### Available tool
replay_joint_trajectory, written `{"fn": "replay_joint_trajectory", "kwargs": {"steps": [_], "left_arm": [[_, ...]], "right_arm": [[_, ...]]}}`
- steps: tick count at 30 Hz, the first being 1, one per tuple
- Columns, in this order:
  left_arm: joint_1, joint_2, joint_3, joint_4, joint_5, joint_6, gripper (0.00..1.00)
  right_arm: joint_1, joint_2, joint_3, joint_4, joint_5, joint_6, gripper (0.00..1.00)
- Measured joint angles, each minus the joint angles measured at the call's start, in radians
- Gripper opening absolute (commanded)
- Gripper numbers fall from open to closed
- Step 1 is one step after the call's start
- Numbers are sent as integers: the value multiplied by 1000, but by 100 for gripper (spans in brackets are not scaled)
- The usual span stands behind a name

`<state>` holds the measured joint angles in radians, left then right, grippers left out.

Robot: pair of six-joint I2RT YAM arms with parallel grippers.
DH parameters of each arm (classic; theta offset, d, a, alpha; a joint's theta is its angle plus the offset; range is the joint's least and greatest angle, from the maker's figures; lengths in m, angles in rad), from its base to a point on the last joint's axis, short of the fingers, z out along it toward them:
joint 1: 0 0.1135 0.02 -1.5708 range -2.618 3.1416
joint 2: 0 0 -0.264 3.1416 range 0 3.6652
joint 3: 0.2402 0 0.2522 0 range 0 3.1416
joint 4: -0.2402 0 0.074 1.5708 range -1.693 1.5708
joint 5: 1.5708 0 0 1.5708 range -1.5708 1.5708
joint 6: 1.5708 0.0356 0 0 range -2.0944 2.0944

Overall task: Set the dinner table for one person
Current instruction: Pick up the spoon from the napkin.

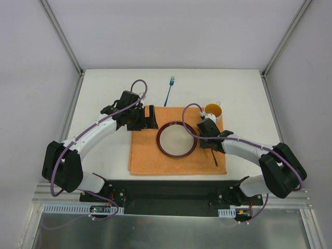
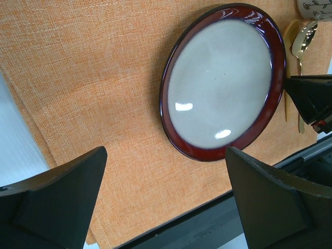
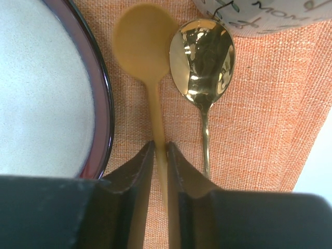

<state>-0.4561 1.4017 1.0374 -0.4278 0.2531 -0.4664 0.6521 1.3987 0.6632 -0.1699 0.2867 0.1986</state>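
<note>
Cutlery belongs to the right of the plate [image 1: 158, 140] in this layout, which explains the right hand [image 3: 160, 148]. Its two fingers are clenched on the handle of a yellow spoon [image 3: 145, 41], bowl pointing away. The spoon sits over the strip of orange placemat [image 1: 145, 155] between the plate's dark red rim and a gold spoon [image 3: 202, 57] lying flat just beside it. The yellow spoon looks softer in focus than the gold one, so it is probably held a little above the cloth rather than resting on it. I judge it is meant to lie parallel to its neighbour. A mug [image 1: 213, 110] stands just beyond both spoon bowls, at the placemat's far right corner.

The left hand [image 2: 166, 150] hangs released, fingers spread wide and grasping nothing, over the placemat's left part. It is likely meant for the blue fork [image 1: 169, 91], which lies apart on the bare tabletop [image 1: 104, 88] beyond the cloth's far edge. The white tabletop lies under both hands and neither touches it. The placemat covers it beneath them, and it shows bare all around the cloth.
</note>
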Motion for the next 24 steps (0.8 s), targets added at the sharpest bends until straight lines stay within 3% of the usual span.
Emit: {"fn": "replay_joint_trajectory", "kwargs": {"steps": [2, 13, 24], "left_arm": [[0, -2, 0, -1, 0, 2, 99], [0, -3, 0, -5, -2, 12, 99], [0, -10, 0, -5, -12, 15, 99]], "right_arm": [[0, 0, 0, 0, -1, 1, 1], [-1, -18, 8, -29, 0, 6, 1], [0, -168, 68, -174, 69, 12, 1]]}}
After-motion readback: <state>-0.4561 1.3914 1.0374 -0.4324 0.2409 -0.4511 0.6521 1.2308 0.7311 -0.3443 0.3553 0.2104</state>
